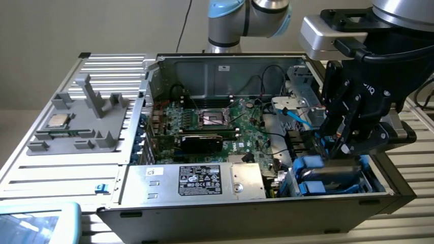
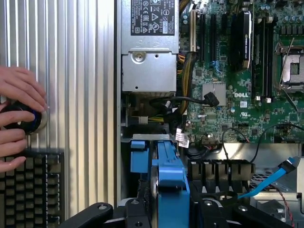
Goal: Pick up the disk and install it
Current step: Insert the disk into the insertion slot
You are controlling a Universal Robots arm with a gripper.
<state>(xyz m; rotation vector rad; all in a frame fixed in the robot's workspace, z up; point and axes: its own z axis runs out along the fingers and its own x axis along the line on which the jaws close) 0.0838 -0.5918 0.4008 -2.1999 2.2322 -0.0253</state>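
The disk (image 2: 168, 176) appears edge-on in the wrist view, its blue plastic carrier standing between the black fingers of my gripper (image 2: 168, 216), which is shut on it. In the exterior view the gripper (image 1: 339, 150) hangs over the drive bay at the near corner of the open computer case, on that view's right. The disk's blue carrier (image 1: 310, 166) and a grey face sit low in that bay, just under the fingers. The bay walls hide the disk's lower part.
A silver power-supply box (image 1: 196, 180) lies beside the bay, with the motherboard (image 1: 217, 124) behind it. A blue cable (image 1: 298, 119) runs close to the gripper. A grey fixture holding a CPU chip (image 1: 58, 121) sits outside the case. A person's hands (image 2: 19, 102) rest by a keyboard (image 2: 28, 190).
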